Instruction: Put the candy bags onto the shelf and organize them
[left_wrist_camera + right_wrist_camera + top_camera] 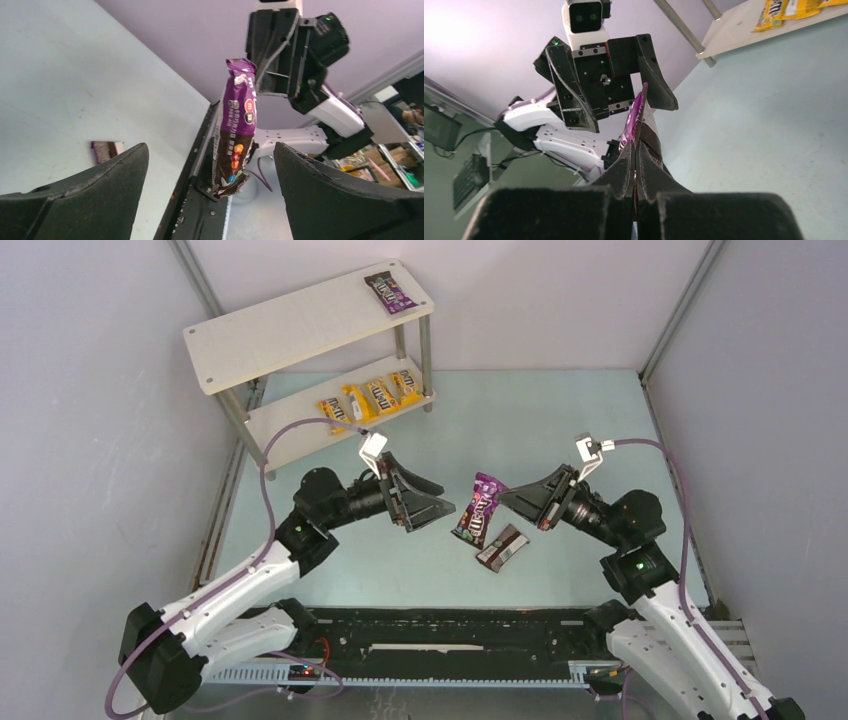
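Note:
My right gripper (506,496) is shut on the top edge of a purple candy bag (480,508), which hangs above the table. In the right wrist view the bag (640,112) stands edge-on, pinched between my shut fingertips (636,150). My left gripper (443,503) faces it, open, with the bag (239,125) hanging just beyond its spread fingers (117,170) and touching neither. A dark brown bag (502,547) lies flat on the table. The shelf (260,335) holds another purple bag (390,292) on its top board and several yellow bags (370,398) on its lower board.
The shelf's thin metal legs (426,358) stand at the back left of the pale green table (560,430). Grey walls close in both sides. A black rail (450,625) runs along the near edge between the arm bases.

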